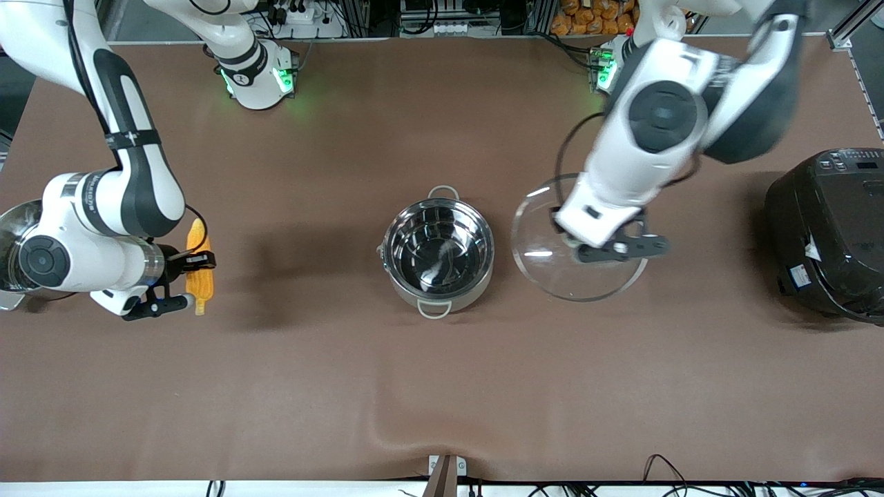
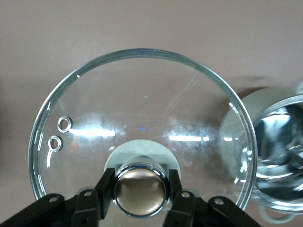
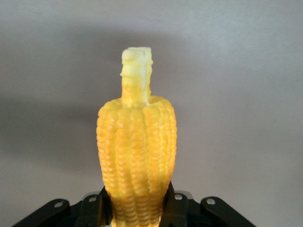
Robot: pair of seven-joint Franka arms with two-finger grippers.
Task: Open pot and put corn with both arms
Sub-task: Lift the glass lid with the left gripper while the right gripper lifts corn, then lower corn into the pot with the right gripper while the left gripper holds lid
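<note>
The shiny steel pot (image 1: 439,252) stands open in the middle of the table with nothing in it; part of it shows in the left wrist view (image 2: 279,156). My left gripper (image 1: 577,243) (image 2: 141,191) is shut on the copper knob (image 2: 141,190) of the glass lid (image 1: 545,266) (image 2: 142,104). It holds the lid over the table beside the pot, toward the left arm's end. My right gripper (image 1: 190,281) (image 3: 137,208) is shut on the corn (image 1: 198,238) (image 3: 137,151). It holds the corn over the table at the right arm's end, stem pointing away from the wrist.
A big black cooker (image 1: 829,235) stands at the left arm's end of the table. Another steel pot (image 1: 14,228) sits at the right arm's end, mostly hidden by the right arm. The brown cloth has a wrinkle (image 1: 407,428) near the front edge.
</note>
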